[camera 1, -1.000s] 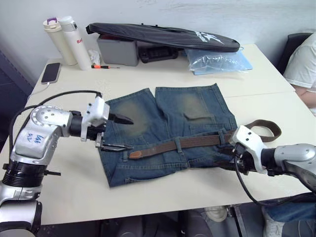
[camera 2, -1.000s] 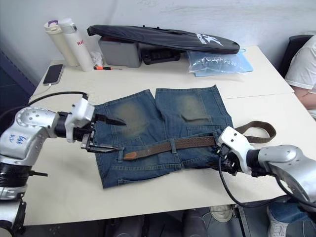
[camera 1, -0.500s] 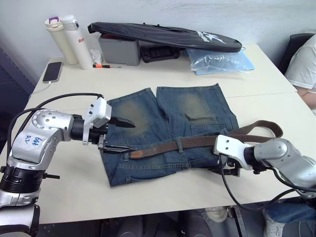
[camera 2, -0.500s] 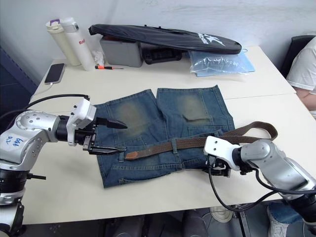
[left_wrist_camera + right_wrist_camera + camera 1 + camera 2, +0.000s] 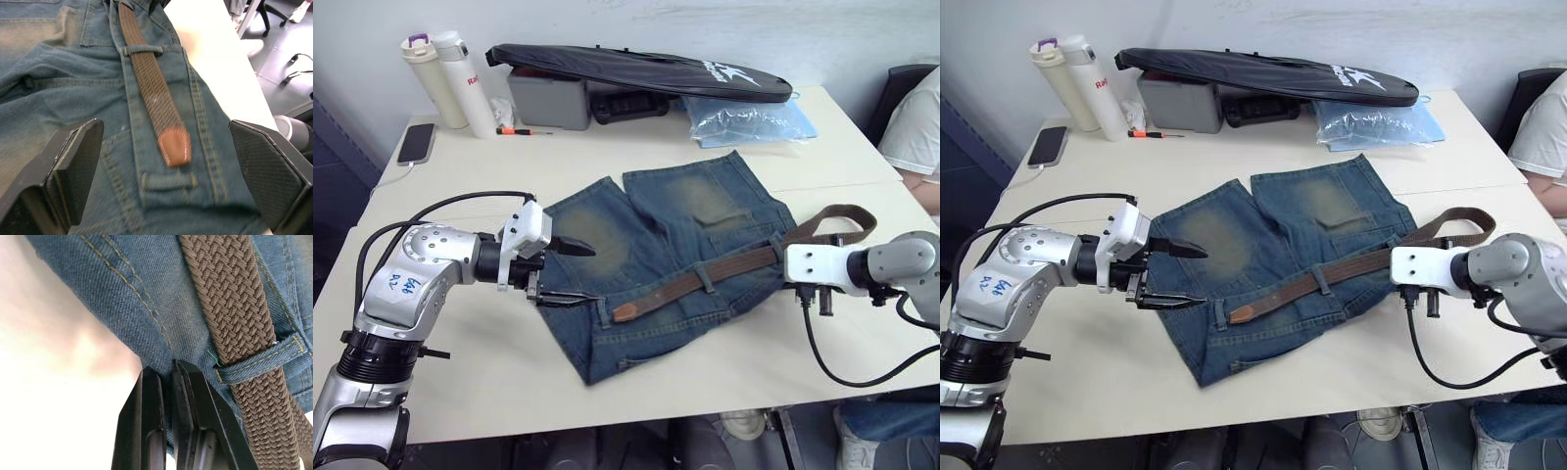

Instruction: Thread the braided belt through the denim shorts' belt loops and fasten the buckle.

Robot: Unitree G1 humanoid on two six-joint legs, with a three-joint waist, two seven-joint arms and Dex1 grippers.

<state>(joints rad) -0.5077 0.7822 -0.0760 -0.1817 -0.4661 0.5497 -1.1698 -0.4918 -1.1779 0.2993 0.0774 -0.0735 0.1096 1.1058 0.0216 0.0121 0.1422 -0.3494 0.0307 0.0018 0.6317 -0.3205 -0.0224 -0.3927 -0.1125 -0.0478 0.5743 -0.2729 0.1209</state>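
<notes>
- right gripper: pinched tight on denim shorts waistband edge, beside braided belt
- left gripper: spread wide, holding nothing, at shorts' 9 o'clock edge
- belt runs through belt loops; leather tip points to 8 o'clock on shorts

Denim shorts: matt blue twill cloth, faded yellowish patches, tan stitching. Braided belt: coarse brown weave; smooth leather tip. Left finger pads: matt black, cross-hatched. Worktop: smooth, pale, matt.
</notes>
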